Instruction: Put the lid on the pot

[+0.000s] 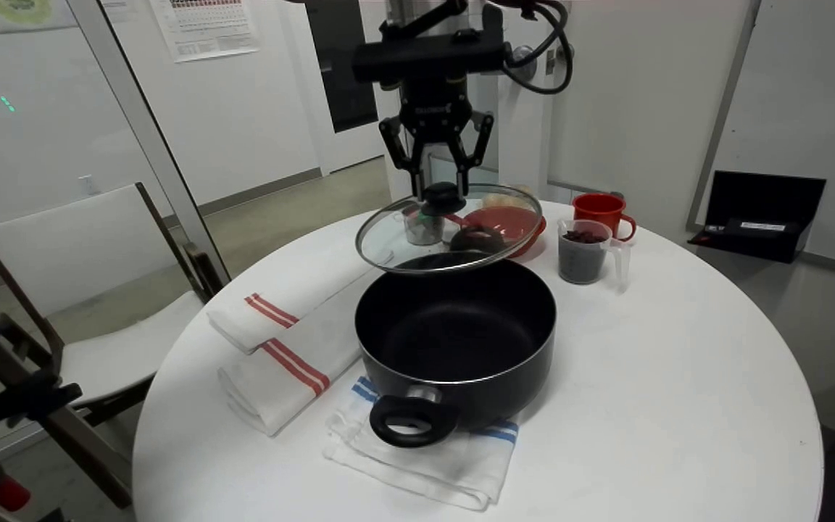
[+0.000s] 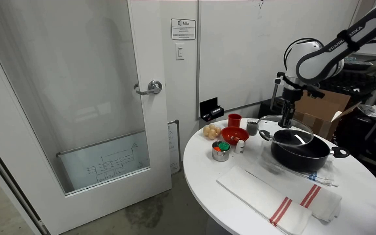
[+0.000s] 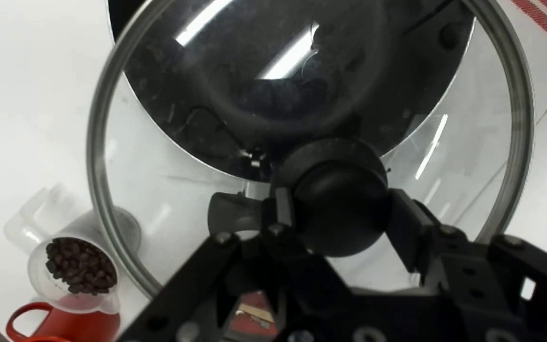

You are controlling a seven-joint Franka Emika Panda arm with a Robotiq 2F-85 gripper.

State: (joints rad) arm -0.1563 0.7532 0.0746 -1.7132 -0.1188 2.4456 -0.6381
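The claw (image 1: 443, 185) is clamping the black knob (image 1: 444, 199) of the glass lid (image 1: 425, 243), a finger pressing on either side. In an exterior view the lid is hanging at a tilt in the upper middle of the frame, overlapping the far rim of the black pot (image 1: 493, 397); whether the two are touching, I cannot tell. The pot is sitting at the centre on a blue-striped cloth (image 1: 425, 464), and two red-striped cloths (image 1: 280, 388) are lying to its left on the white desk (image 1: 678, 377). To the right, a clear measuring cup (image 1: 578, 266) is holding dark beans (image 1: 584, 237), with a red mug (image 1: 599, 209) standing just behind. In an exterior view a red bowl (image 2: 229, 132) is resting left of the lid, a metal cup (image 2: 220, 157) and a white bottle (image 2: 240, 148) are standing just below it, and tan round things (image 2: 211, 131) are lying to its left. In the wrist view the pot is showing through the glass.
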